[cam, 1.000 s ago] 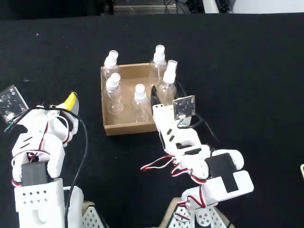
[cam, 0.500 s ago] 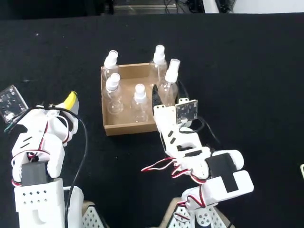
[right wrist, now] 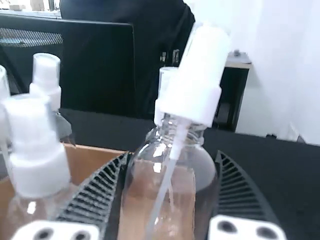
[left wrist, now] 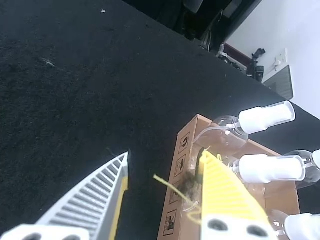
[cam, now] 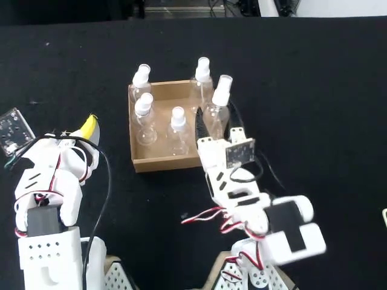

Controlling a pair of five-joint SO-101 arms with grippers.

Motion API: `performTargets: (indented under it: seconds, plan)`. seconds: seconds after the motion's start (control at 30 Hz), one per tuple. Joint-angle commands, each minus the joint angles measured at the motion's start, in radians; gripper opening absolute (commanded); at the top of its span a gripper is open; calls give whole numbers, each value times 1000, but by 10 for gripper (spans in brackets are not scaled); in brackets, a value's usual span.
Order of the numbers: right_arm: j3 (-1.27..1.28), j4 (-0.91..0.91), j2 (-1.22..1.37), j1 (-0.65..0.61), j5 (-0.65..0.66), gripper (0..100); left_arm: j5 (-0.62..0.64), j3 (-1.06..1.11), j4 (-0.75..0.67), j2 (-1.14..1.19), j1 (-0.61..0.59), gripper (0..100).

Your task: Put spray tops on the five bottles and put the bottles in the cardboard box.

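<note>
Right gripper: my right gripper (cam: 215, 124) is clamped on the fifth spray bottle (cam: 216, 113), one finger on each side of its clear body, low enough to leave the neck free.
Held bottle: it sits between the jaws, right at the right-hand wall of the cardboard box (cam: 160, 162) – I cannot tell whether its base is past the rim or just outside it.
Spray top: the white spray top (right wrist: 197, 75) leans in line with the bottle above the fingers, its dip tube running down inside. I judge it may not be fully seated.
Other bottles: the four capped bottles (cam: 145, 121) stand in the box just beyond the gripper, so I reckon the open slot is the one nearest it.
Left gripper: my left gripper (left wrist: 165, 157) has its jaws apart and empty, with the box's wall just ahead of its tips – parked out of the way, I take it.
</note>
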Motion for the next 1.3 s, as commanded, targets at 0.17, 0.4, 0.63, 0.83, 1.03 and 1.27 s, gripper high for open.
performTargets:
  seconds: [0.17, 0.4, 0.63, 0.83, 1.03, 1.27]
  plan:
    - [2, 279, -378, 81, 14, 205, 9, -7, -23, -11, -4, 209]
    - [-28, 775, -805, 121, 14, 204, 9, -7, -18, -11, -2, 209]
    - [-280, 1517, -1144, 373, 14, 140, 9, 15, -17, -11, -1, 209]
    - [-312, 1539, -1155, 612, 23, 31, 8, 113, -25, -11, -1, 209]
    - [-317, 1304, -881, 729, 121, 11, 8, 194, -26, -11, -1, 210]
    - [-363, 660, -285, 827, 199, 11, 8, 272, -69, -11, -1, 209]
